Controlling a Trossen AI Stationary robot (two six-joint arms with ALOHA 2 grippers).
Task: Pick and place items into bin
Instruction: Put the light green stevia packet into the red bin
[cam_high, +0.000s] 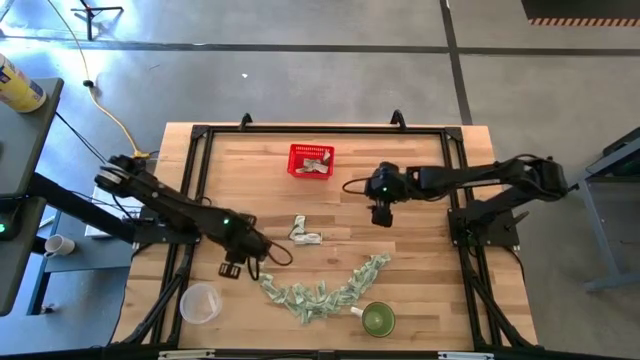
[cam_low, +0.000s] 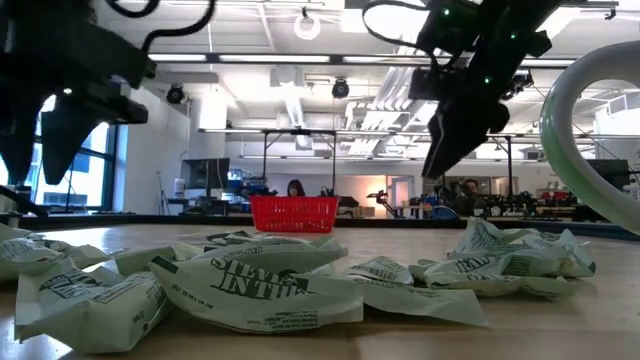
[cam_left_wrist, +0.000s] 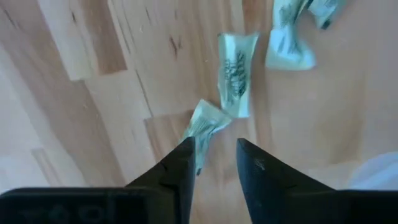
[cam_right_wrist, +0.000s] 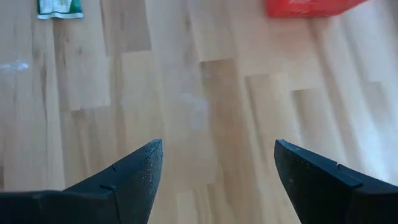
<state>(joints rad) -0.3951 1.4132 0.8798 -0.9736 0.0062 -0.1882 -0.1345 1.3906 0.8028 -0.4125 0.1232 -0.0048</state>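
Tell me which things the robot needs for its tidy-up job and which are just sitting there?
Needed: sweetener packets, two more, red basket, left gripper, right gripper.

Just sitting: green cup, clear plastic cup.

Dark jointed arms, black cables, green lights
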